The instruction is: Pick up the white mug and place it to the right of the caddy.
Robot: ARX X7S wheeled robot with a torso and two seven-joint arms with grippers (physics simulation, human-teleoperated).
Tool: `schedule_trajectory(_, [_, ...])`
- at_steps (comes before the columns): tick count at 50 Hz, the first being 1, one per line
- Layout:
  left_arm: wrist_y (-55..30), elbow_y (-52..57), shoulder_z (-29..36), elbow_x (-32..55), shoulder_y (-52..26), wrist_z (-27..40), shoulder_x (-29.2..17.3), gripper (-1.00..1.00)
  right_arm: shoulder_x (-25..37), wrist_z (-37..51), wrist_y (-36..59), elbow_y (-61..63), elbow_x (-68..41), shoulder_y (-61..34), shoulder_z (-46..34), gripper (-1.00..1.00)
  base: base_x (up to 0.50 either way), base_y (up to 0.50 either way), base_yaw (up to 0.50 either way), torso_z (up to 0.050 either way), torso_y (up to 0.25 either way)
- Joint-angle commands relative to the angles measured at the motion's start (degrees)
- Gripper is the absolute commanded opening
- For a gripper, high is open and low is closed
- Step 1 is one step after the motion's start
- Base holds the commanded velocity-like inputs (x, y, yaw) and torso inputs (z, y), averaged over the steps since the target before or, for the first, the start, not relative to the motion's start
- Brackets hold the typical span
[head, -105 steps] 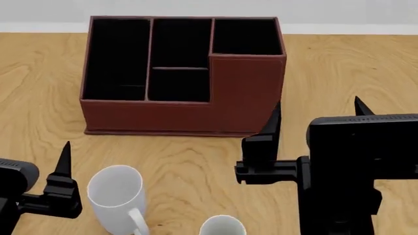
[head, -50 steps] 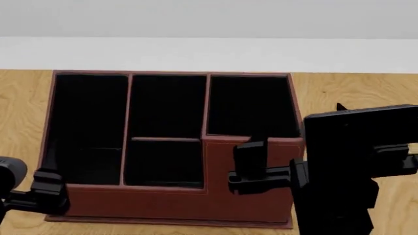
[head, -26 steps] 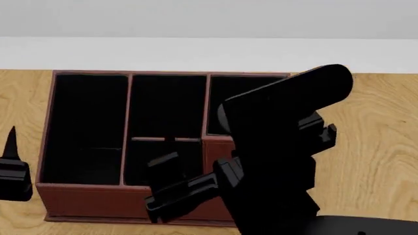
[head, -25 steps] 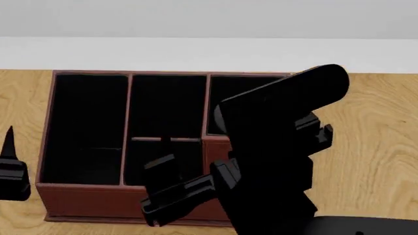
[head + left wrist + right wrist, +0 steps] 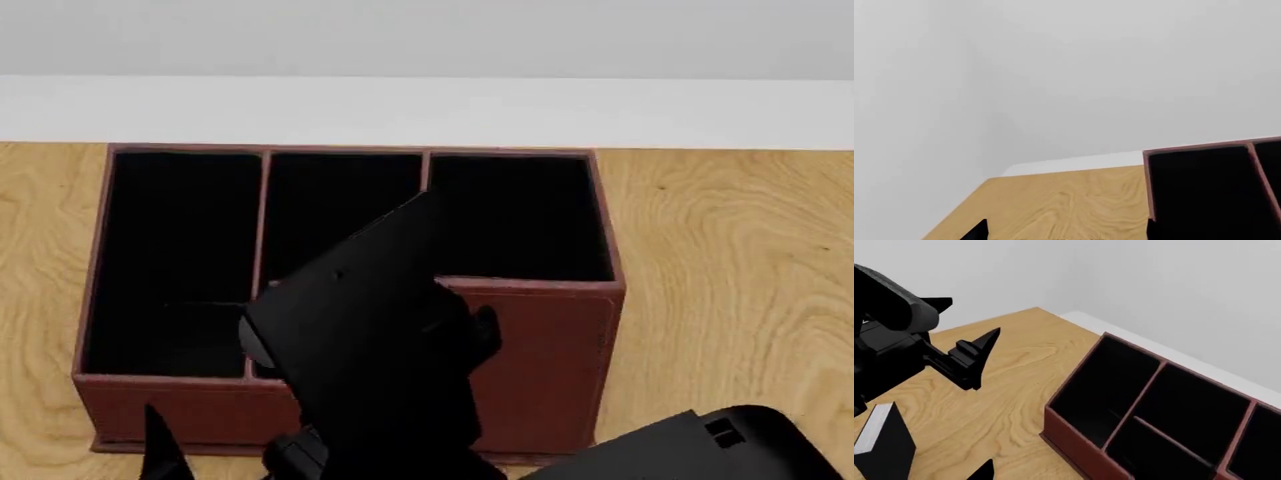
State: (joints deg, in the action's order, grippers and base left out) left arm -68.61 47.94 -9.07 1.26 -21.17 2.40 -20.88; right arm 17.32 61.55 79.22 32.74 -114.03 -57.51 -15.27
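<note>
My left pincer (image 5: 974,316) hangs over the desk (image 5: 1014,385) with its two pointed fingers spread wide and nothing between them; its own wrist view shows just the two tips, well apart. Of my right pincer (image 5: 985,471) both fingertips show, well apart, so it is spread. That arm (image 5: 374,340) crosses low in front of the caddy (image 5: 534,340) in the head view and hides the middle of its front. A small black box with a white edge (image 5: 881,447) stands near the right pincer, on the side away from the caddy. The white mug shows in no view, so I cannot place it. I judge the step to be the reach for the mug, well under way. To do it well I should first get the mug back in sight, then come in level with the fingers wide, straddle the body rather than the handle, and close only once both fingers flank it. Bare wood (image 5: 734,300) shows right of the caddy, where it should go
</note>
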Motion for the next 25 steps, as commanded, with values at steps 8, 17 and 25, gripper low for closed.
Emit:
schedule_trajectory(8, [0.4, 0.5, -3.2, -0.2, 1.5, 0.1, -0.8, 1.0, -1.7, 1.3, -1.6, -2.7, -4.6, -1.8, -8.7, 1.0, 0.0, 0.0, 0.0, 0.0, 0.0])
schedule_trajectory(17, [1.1, 0.2, -3.2, -0.3, 2.0, 0.4, -0.7, 1.0, -2.4, 1.2, -2.7, -3.7, -6.6, -2.0, -11.9, 1.0, 0.0, 0.0, 0.0, 0.0, 0.0])
schedule_trajectory(25, [2.7, -0.5, -3.2, -0.5, 2.9, 0.7, -0.8, 1.0, -3.5, -0.6, -1.4, -4.6, -6.2, -1.5, -14.7, 1.0, 0.0, 0.0, 0.0, 0.0, 0.0])
